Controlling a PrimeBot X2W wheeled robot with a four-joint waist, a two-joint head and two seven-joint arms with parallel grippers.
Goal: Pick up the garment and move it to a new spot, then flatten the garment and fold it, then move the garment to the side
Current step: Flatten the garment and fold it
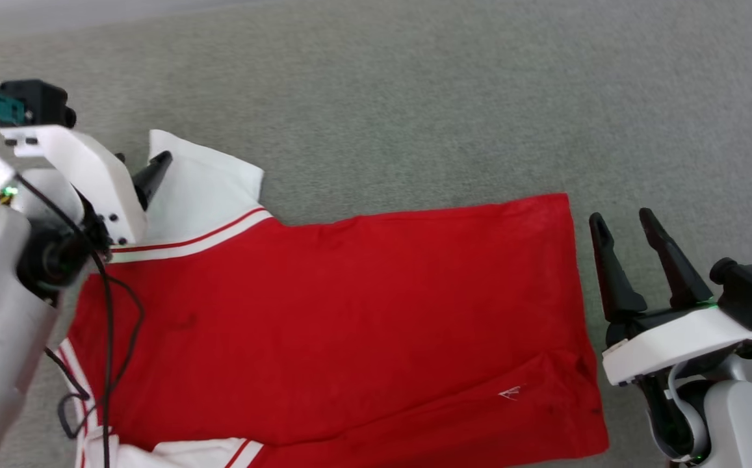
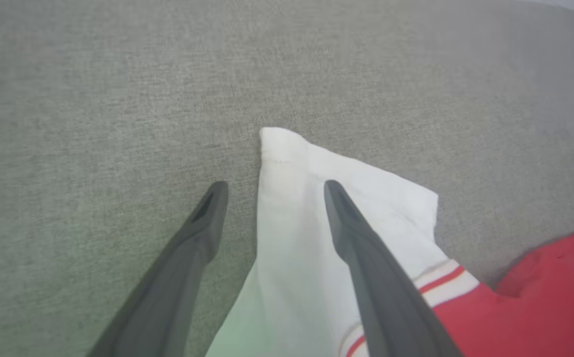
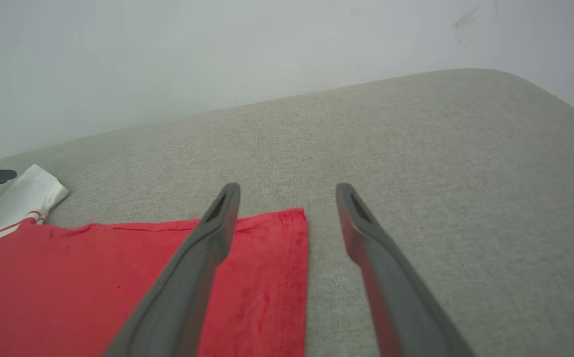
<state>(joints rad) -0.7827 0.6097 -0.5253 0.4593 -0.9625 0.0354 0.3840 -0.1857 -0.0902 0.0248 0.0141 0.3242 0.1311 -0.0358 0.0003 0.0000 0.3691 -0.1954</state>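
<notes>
garment (image 1: pixel 350 312) flat, lower edge cut off; left hand (image 2: pixel 275 184) released at its white sleeve (image 2: pixel 291 223); right hand (image 1: pixel 622 216) released beside it

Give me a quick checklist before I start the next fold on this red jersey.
1. Both open, nothing held: left gripper, right gripper - ok.
2. Left gripper straddles the edge of the white sleeve - ok.
3. Right gripper near the hem - ok.
4. The garment lies flat: a diagonal crease runs near the lower right - not ok.
5. Left arm's cable clear of the cloth: it hangs over the red - not ok.
6. Near edge straight: cut off in the head view - cannot tell.
</notes>
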